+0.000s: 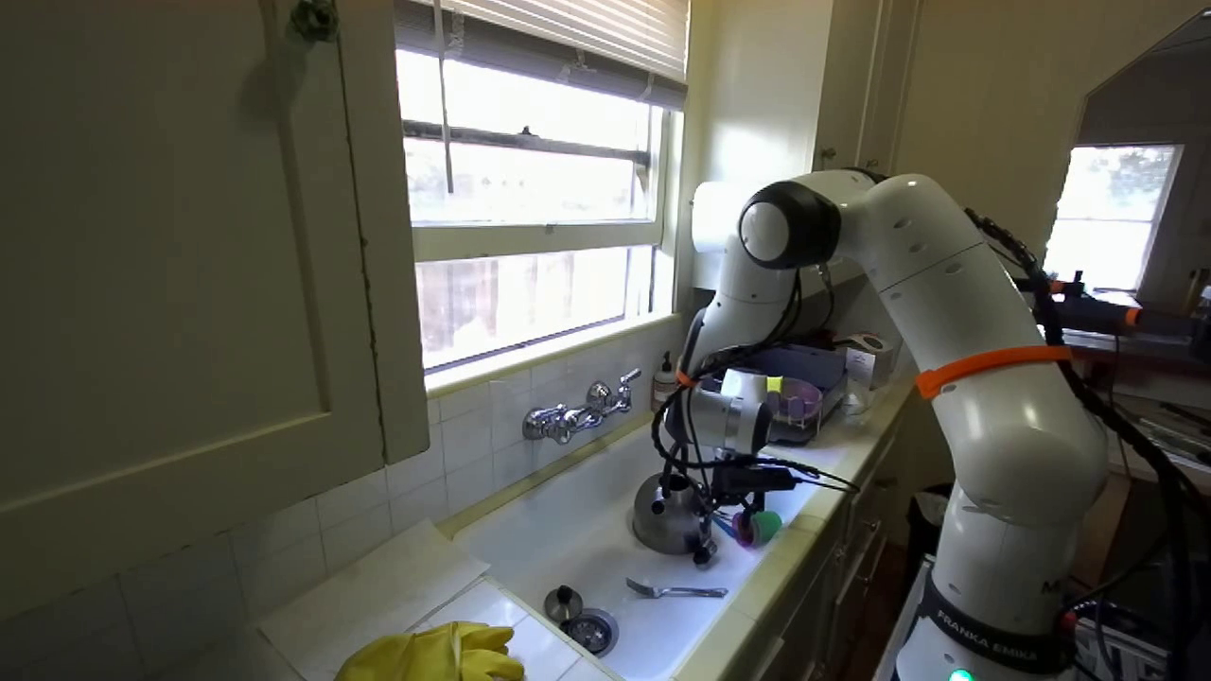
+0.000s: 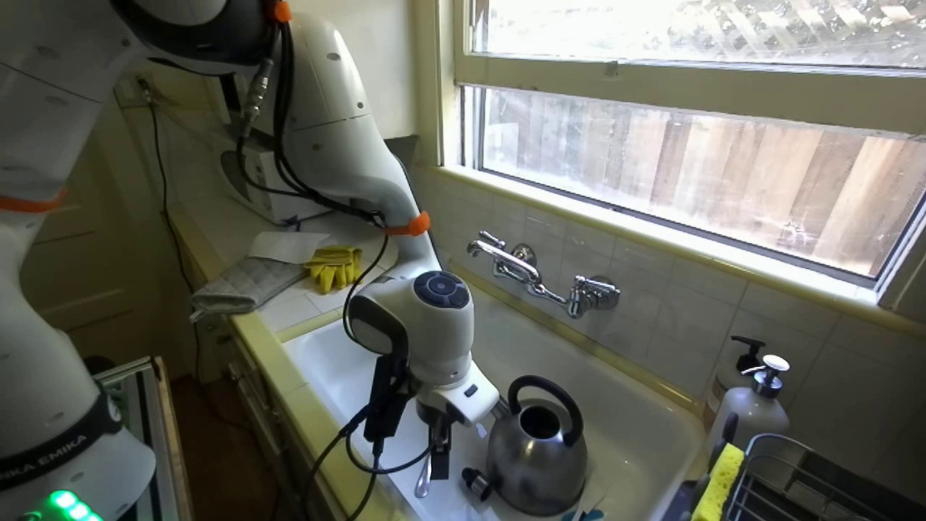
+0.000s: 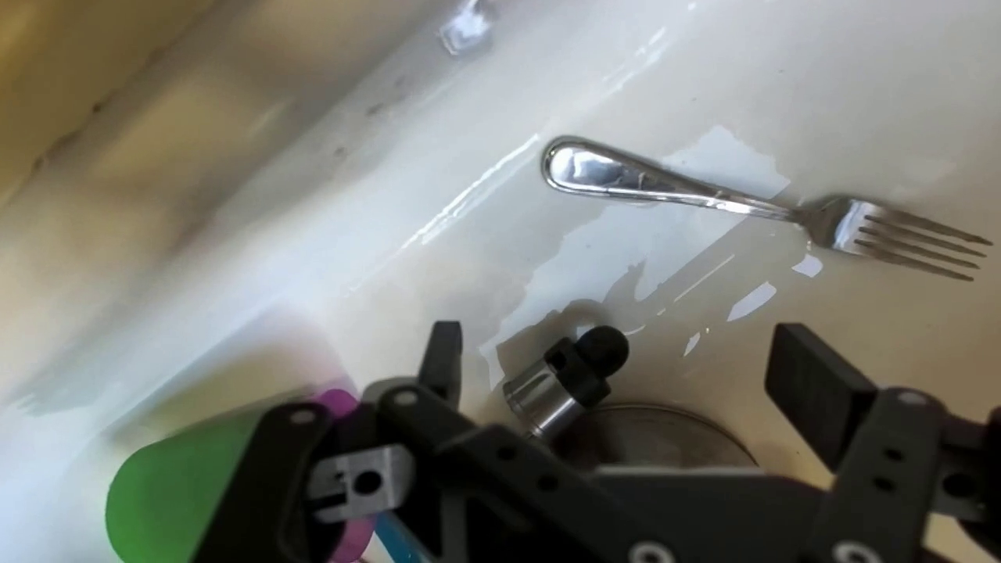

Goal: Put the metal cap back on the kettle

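Cap (image 3: 575, 374) (apparently the small, black-tipped metal piece) lies just beside the kettle (image 2: 539, 464), and the gripper (image 3: 616, 348), fingers spread wide and holding nothing, could shove the kettle if it reaches down, because cap and kettle sit so close.

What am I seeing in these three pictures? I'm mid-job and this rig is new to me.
The machine is one white robot arm ending in a black gripper. Two pictures come from cameras outside it; the third from its wrist, looking down into the sink. In the sink are a grey kettle with its top open, a fork, a green cup-like item and, beside the kettle, a metal piece with a black knob, likely the cap. By the drain sits another small metal piece I can't identify. The gripper is open and appears to hold nothing.
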### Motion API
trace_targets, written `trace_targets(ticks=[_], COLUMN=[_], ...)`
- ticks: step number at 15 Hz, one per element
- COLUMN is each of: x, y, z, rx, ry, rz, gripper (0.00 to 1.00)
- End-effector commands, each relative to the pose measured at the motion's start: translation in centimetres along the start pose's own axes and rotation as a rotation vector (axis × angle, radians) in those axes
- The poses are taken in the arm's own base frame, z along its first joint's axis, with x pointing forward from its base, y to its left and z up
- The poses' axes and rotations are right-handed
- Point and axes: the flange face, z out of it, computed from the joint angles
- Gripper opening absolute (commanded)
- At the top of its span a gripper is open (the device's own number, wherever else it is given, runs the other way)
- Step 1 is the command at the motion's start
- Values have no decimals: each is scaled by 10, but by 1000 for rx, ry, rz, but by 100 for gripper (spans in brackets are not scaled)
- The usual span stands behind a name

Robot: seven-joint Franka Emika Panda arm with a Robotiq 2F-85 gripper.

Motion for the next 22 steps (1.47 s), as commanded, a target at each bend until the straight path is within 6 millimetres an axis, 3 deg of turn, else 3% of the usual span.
trace_targets(ticks=[1, 14, 19, 20, 21, 22], x=[1, 41, 47, 48, 49, 50], y=[-2, -25, -23, -22, -21, -21], z=[13, 79, 96, 98, 101, 102], rx=[-38, -82, -113, -118, -121, -123], ry=[9, 68, 92, 98, 102, 105], rz=[40, 54, 62, 65, 69, 71], gripper=[100, 100, 100, 99, 74, 74])
